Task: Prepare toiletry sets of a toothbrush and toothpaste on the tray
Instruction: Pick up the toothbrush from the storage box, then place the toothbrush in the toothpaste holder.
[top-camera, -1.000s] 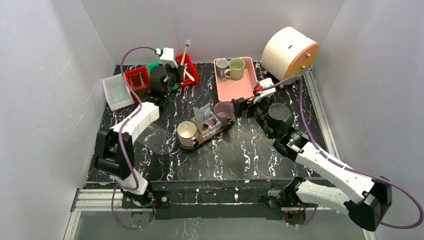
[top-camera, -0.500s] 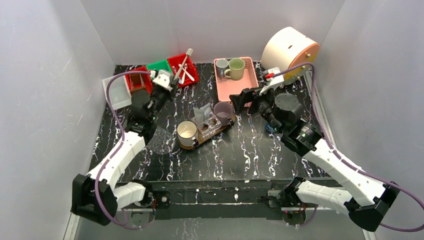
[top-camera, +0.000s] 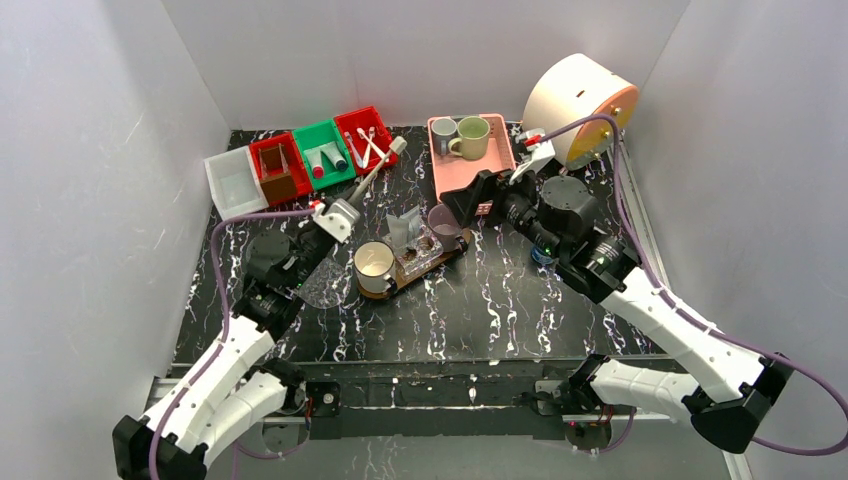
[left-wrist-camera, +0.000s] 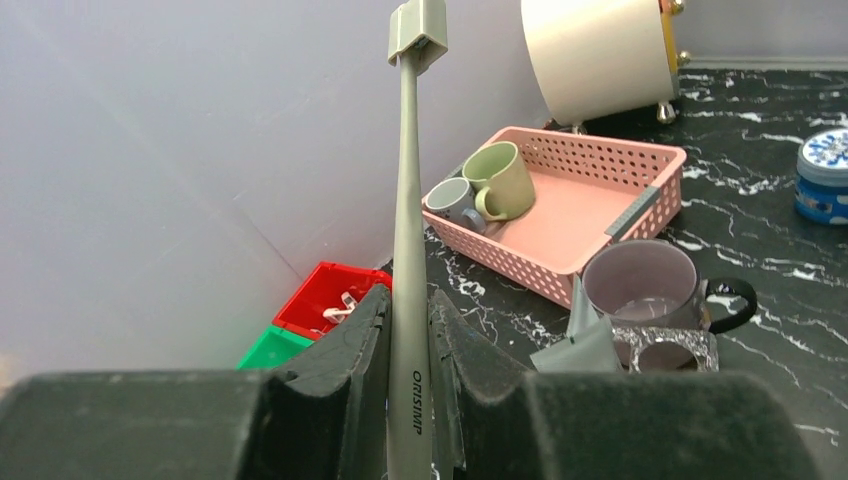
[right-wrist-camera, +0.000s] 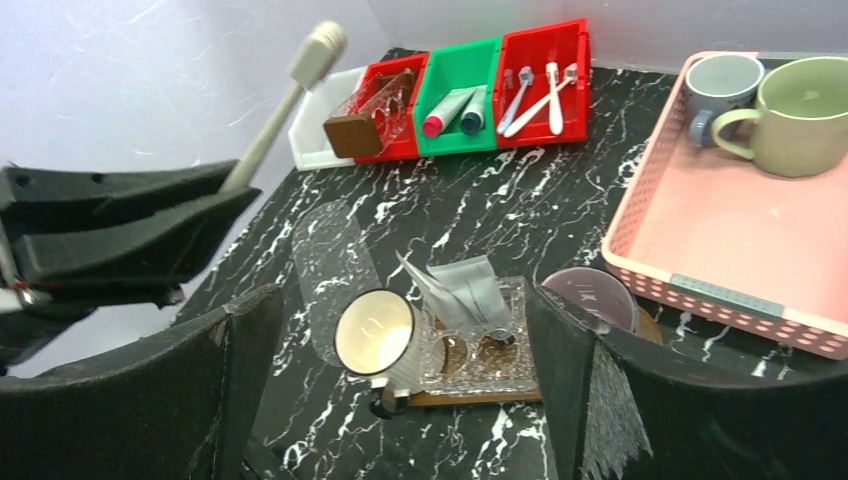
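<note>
Four mugs (top-camera: 472, 137) (two in pink basket (top-camera: 480, 172)), four bins (top-camera: 318, 131), four tubes (right-wrist-camera: 447, 112)

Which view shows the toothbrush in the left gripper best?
Left wrist: the toothbrush spans the frame, clamped in the left gripper. Top external shows it small; right wrist shows only head and upper handle.

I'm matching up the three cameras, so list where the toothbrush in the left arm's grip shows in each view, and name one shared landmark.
Top external: the toothbrush is left of centre, slanting up to the right.
Left wrist: dead centre, standing upright, clamped at its lower end.
Right wrist: upper left, head uppermost.
Shared landmark: the pink basket, at top centre, at right of centre, and at the right edge.
</note>
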